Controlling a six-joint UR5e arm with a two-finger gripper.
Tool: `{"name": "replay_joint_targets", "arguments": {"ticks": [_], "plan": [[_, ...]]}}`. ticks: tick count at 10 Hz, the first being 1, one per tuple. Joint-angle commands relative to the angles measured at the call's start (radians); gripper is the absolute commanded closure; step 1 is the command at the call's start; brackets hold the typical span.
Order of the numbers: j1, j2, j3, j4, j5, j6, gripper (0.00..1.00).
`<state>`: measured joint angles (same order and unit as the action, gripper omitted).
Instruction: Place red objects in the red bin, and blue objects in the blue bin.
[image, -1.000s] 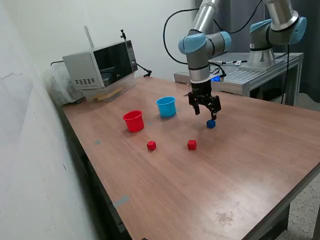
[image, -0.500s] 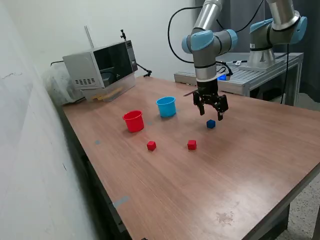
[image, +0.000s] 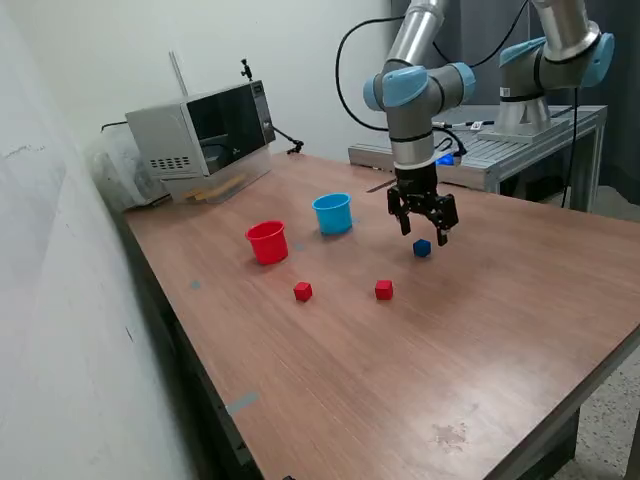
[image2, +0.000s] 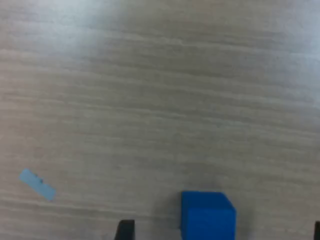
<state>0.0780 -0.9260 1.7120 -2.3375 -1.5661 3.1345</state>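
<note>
**Step: lining up on the blue cube**

Black two-finger gripper hovers just above the small dark blue cube, fingers spread and empty. Cube sits on the brown wooden table, near the light blue plastic cup-shaped bin. Next, judging by the wrist view: centre cube between the fingers, descend, close. Risk: nudging it off-centre.

The arm reaches down with its end effector pointing straight downward (fingers spread apart, holding nothing).
</note>
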Motion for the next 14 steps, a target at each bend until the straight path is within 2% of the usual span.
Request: {"name": "replay_joint_targets", "arguments": {"ticks": [1, 2, 9, 11, 12, 14], "plan": [[-0.006, 0.013, -0.017, 0.0, 0.0, -0.001, 0.0], [-0.006, 0.013, -0.015, 0.0, 0.0, -0.001, 1.0], [-0.009, 0.006, -0.014, 0.007, -0.009, -0.011, 1.0], [-0.024, -0.083, -0.014, 0.015, -0.009, -0.011, 1.0], [-0.026, -0.123, -0.015, 0.068, -0.009, -0.013, 1.0], [-0.104, -0.163, -0.017, 0.099, -0.011, -0.048, 1.0]]}}
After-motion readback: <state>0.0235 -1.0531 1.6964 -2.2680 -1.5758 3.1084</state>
